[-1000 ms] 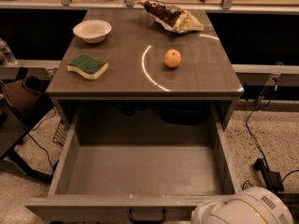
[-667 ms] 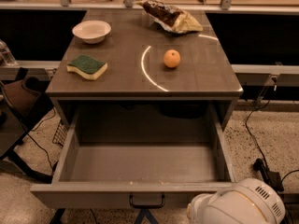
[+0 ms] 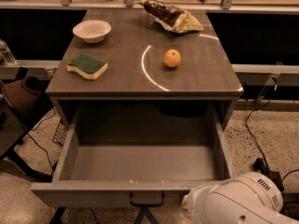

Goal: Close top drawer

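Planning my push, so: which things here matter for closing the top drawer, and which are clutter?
Job: top drawer, open; its handle; white arm lower right; gripper just right of the handle.
Clutter: bowl, sponge, orange, snack bag.

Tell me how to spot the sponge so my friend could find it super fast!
Start at the grey table above the open top drawer. On its left side, nearer than the white bowl, lies the sponge: flat, wavy-edged, green over yellow, unlike the round orange. The pincer is at the bottom edge; a white arm shows bottom right.
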{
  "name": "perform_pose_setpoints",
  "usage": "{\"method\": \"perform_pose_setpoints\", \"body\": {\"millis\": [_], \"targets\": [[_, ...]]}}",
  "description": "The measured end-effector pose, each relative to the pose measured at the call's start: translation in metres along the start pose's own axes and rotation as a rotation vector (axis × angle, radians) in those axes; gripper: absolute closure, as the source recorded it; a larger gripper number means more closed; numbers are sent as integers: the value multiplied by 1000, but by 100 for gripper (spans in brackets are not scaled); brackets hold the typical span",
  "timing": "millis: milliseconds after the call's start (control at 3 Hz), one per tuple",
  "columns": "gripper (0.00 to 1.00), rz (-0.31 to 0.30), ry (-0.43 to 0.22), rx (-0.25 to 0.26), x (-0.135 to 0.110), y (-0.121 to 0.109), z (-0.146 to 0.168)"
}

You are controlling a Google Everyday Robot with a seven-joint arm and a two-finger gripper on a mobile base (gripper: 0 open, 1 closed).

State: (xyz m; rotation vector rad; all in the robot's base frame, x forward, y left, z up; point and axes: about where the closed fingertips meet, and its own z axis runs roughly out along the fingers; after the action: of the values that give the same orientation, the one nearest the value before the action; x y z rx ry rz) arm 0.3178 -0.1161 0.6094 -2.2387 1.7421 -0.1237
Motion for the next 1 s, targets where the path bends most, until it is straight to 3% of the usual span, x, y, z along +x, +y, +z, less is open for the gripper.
{"method": "perform_pose_setpoints", "body": {"millis": [333,667,1000], "targets": [[100,-31,-11,20,-4,-19,3],[100,-30,-11,20,-5,-18,3],[100,-98,-69,60,-14,-92,28]]}}
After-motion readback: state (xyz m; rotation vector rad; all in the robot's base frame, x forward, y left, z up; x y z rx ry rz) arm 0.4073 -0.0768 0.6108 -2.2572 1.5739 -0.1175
